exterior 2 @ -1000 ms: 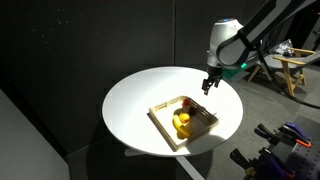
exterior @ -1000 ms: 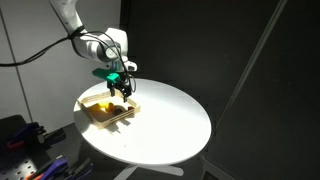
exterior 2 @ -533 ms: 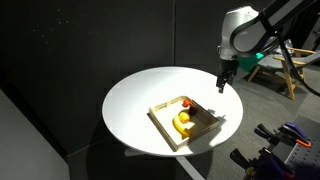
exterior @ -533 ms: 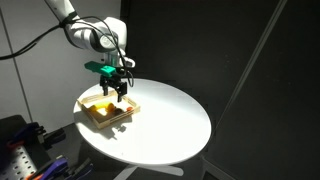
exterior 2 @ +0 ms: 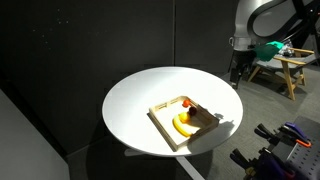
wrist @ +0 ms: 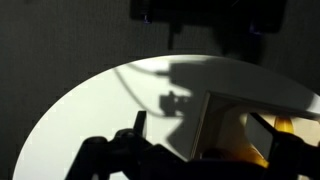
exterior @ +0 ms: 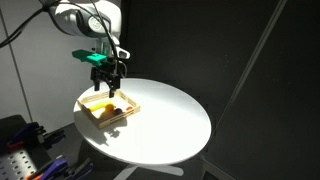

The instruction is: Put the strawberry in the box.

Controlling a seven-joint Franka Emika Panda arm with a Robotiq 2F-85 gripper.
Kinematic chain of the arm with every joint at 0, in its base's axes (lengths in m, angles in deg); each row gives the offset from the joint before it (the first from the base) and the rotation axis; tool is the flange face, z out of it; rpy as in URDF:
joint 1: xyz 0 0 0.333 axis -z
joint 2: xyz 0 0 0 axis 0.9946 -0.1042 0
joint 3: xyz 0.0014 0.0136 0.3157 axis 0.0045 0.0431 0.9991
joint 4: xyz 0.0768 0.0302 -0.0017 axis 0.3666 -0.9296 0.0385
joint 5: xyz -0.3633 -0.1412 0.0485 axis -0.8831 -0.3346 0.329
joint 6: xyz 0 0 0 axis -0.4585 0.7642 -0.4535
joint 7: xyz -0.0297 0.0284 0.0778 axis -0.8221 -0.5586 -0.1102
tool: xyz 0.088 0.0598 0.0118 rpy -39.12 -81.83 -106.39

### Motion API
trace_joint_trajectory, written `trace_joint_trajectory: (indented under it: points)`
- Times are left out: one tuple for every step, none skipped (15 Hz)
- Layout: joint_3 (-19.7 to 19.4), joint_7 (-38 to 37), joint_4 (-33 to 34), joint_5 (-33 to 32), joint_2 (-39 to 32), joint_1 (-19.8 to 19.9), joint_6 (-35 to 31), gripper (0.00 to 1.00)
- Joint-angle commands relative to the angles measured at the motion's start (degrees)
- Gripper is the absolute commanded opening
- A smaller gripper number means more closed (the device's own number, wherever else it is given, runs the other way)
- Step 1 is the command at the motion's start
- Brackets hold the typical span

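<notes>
Your tool (exterior: 107,74) hangs high over the bench (exterior: 170,115), with free air between it and the box (exterior: 100,121). In the wrist view its two fingers stand apart at the lower edge of the picture and nothing sits between them, so I judge the tool (wrist: 205,142) spread and empty. The strawberry (exterior 2: 186,102) is not in the tool. It lies inside the box (exterior 2: 163,127), close to one corner and near the wall, with the dark round fruit just beside it. From the tool (exterior 2: 237,74) the strawberry is below and somewhat to the side, well apart. In both exterior views the tool stands above the box level and not over the centre of the box. In the wrist view a wall of the box (wrist: 215,120) and a part of the banana (wrist: 255,152) show past the fingers, but I cannot find the strawberry there. As the strawberry is roundish, no long axis matters for the approach, and there is only one arm to choose. From how things lie, I judge that the placing is already done. The coming move asks only that you keep the tool clear of the box walls. If you must grasp again, go down and sideways toward that corner.
</notes>
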Motion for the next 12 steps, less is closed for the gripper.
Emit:
trace_joint_trajectory:
  points:
    - [0.9,-1.3,-4.5,-1.6,8.3,2.1,1.7,1.0]
    - [0.9,-1.5,-5.2,-1.4,9.9,2.5,2.3,1.0]
    - [0.9,-1.6,-5.9,-1.2,11.5,2.9,3.1,1.0]
    - [0.8,-1.5,-6.3,-0.7,13.2,3.2,4.4,1.0]
    - [0.8,-1.3,-6.6,-0.3,14.7,3.5,5.8,1.0]
    - [0.6,-1.2,-6.9,0.2,16.2,3.8,7.2,1.0]
    - [0.6,-1.0,-7.0,0.5,17.5,4.0,9.0,1.0]
    - [0.5,-0.9,-7.1,0.7,18.9,4.2,10.4,1.0]
    - [0.5,-0.8,-7.1,0.8,20.0,4.3,11.8,1.0]
    - [0.5,-0.8,-6.9,1.0,21.1,4.5,13.4,1.0]
    - [0.4,-0.8,-6.7,1.2,22.2,4.5,14.8,1.0]
    - [0.4,-0.7,-6.5,1.3,23.1,4.6,16.1,1.0]
